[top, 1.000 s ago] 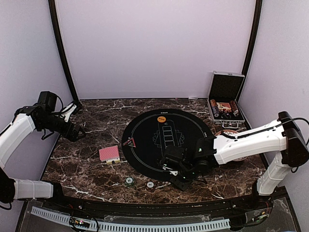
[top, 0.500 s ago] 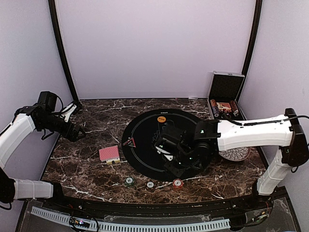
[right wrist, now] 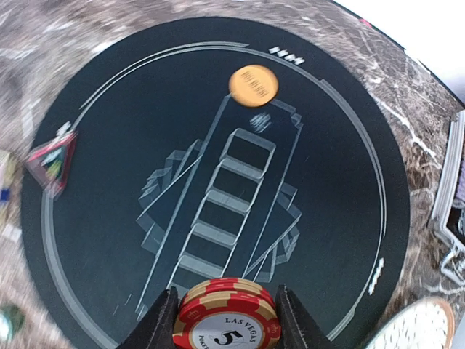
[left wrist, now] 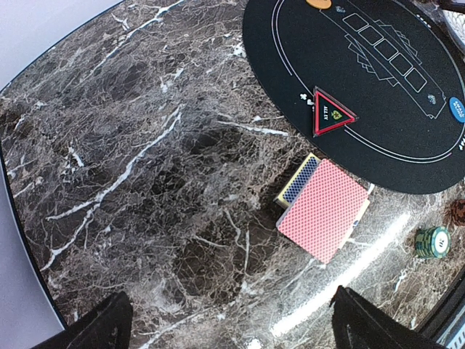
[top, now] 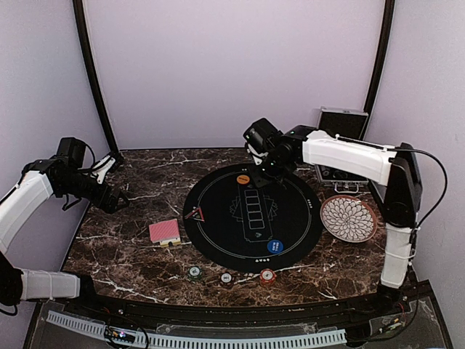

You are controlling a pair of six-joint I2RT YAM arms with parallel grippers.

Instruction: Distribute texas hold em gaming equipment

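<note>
The red chip [right wrist: 227, 331] held in the right tool [right wrist: 227, 320] carries "LAS VEGAS" in an arc over a large "5"; a lower line of print is cut off by the picture edge. The red-edged triangle marker [left wrist: 333, 113] on the black mat [left wrist: 385, 149] reads "ALL IN". White lettering on the blue disc [top: 274, 246] and dark marks on the orange disc [right wrist: 253, 83] are too small to read

Top external: high behind, facing whole table [top: 145, 182]; left wrist, right wrist: nearer, angled downward; all share black mat [top: 218, 231]
</note>
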